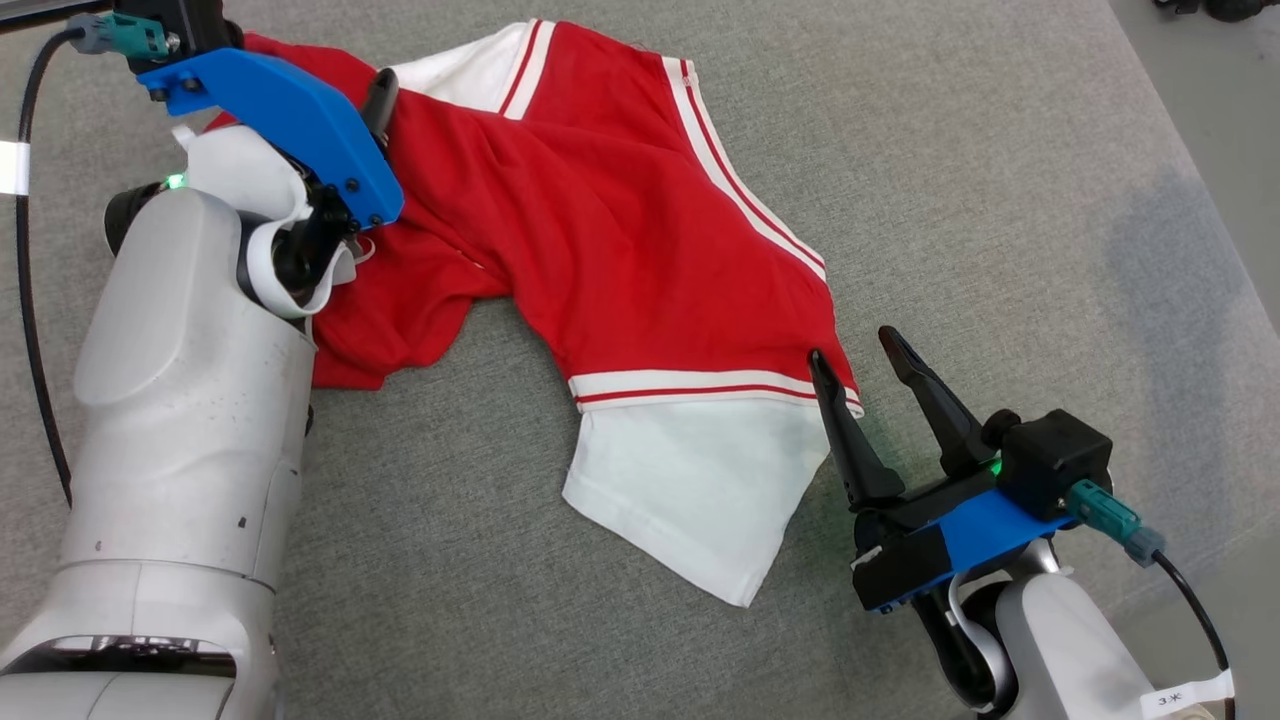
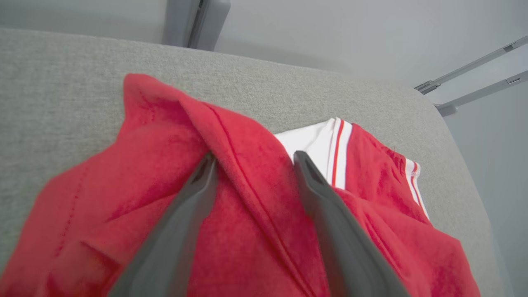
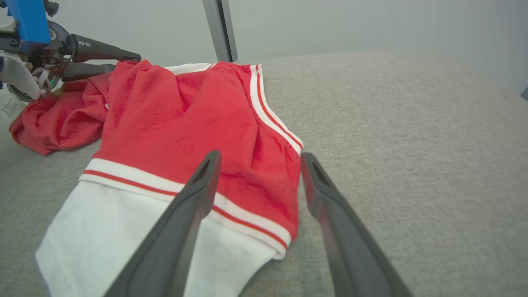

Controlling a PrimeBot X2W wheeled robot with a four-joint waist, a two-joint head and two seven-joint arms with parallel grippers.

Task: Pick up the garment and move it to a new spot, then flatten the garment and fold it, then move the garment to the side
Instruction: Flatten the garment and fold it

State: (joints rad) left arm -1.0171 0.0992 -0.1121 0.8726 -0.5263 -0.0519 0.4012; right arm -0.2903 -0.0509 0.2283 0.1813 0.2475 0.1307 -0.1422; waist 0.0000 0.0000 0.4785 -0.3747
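A red garment (image 1: 620, 230) with white panels and red-and-white striped trim lies crumpled on the grey cloth-covered surface (image 1: 1000, 200). My left gripper (image 2: 253, 159) stands open over its bunched red end at the far left, its fingers either side of a raised red fold (image 2: 247, 173). The same gripper (image 3: 123, 61) shows at the garment's far corner in the right wrist view. My right gripper (image 1: 850, 345) stands open at the near right corner of the garment (image 3: 185, 115). Its left finger (image 3: 194, 194) is over the striped hem and its right finger (image 3: 326, 198) over bare surface.
The surface's edge (image 1: 1200, 150) runs down the right side, with floor beyond. A black cable (image 1: 25, 250) hangs along the left arm. A grey post (image 3: 220, 29) stands behind the far edge. Bare surface lies right of and in front of the garment.
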